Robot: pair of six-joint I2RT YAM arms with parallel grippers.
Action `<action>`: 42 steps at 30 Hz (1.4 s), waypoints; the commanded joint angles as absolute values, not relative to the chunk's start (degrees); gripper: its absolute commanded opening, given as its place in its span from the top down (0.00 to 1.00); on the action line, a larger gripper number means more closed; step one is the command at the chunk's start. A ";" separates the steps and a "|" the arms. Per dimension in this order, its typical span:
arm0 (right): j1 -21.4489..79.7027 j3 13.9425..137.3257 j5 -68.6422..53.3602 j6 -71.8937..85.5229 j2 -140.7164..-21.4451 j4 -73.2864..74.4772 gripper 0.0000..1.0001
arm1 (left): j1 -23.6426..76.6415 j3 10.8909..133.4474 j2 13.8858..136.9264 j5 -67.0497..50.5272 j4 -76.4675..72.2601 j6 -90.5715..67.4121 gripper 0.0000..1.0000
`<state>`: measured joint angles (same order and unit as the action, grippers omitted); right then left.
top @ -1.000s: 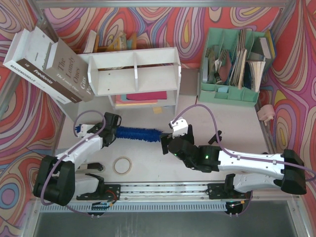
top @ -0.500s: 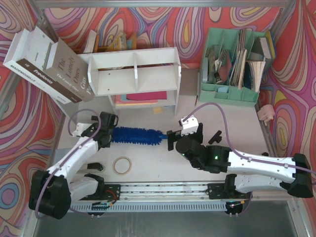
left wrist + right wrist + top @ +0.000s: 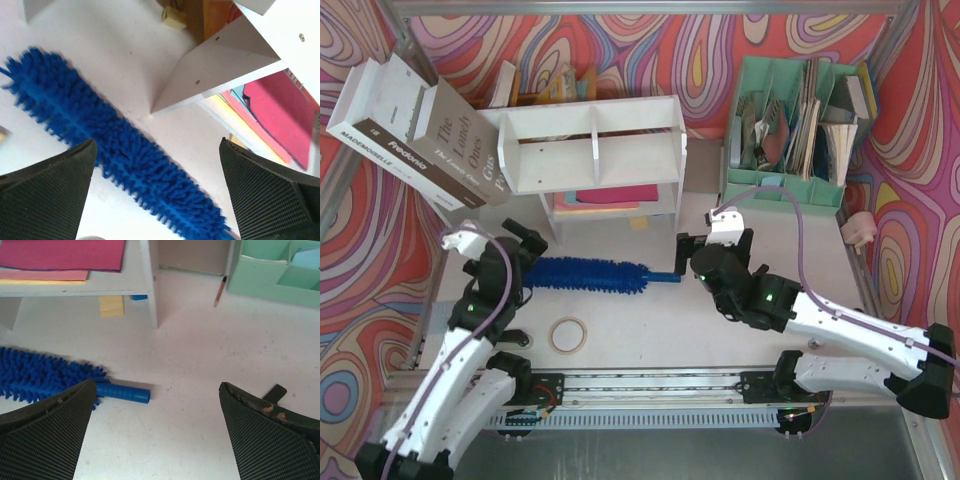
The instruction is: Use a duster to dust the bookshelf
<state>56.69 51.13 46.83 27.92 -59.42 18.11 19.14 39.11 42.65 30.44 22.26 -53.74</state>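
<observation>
Lying on the worktop (image 3: 650, 330), the duster (image 3: 590, 275) stretches between the left fingers (image 3: 45, 195) and right fingers (image 3: 270, 440), both pairs spread wide and empty, the bookshelf (image 3: 595, 140) beyond them.

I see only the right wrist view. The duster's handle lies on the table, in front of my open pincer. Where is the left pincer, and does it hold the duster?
Observer: It holds nothing. The left pincer stands open over the fluffy end of the duster, which lies flat.
Operator: Is something else lying close to the duster?
Observer: Yes, a tape roll lies on the table. It is nearer the arm bases and does not touch the duster.
Operator: Are the upper compartments of the bookshelf full?
Observer: From above, both upper compartments of the bookshelf look empty.
</observation>
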 commanded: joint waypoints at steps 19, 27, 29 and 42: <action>32.41 52.60 31.39 21.53 -63.34 13.72 0.01 | 15.66 13.16 52.07 38.48 -30.59 -4.22 0.02; 24.39 48.82 29.12 18.35 -64.89 6.86 0.01 | 9.32 12.42 65.25 30.94 -42.12 -6.81 0.02; 22.40 48.46 29.15 17.70 -66.27 5.73 0.01 | 8.72 12.05 67.90 30.21 -46.90 -6.02 0.02; 13.90 39.95 28.39 14.58 -70.69 -12.54 0.01 | 4.00 13.07 89.94 18.12 -70.89 -2.07 0.02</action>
<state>15.31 42.17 27.90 16.64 -70.96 -3.03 4.49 13.54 83.37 23.03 -57.14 -4.51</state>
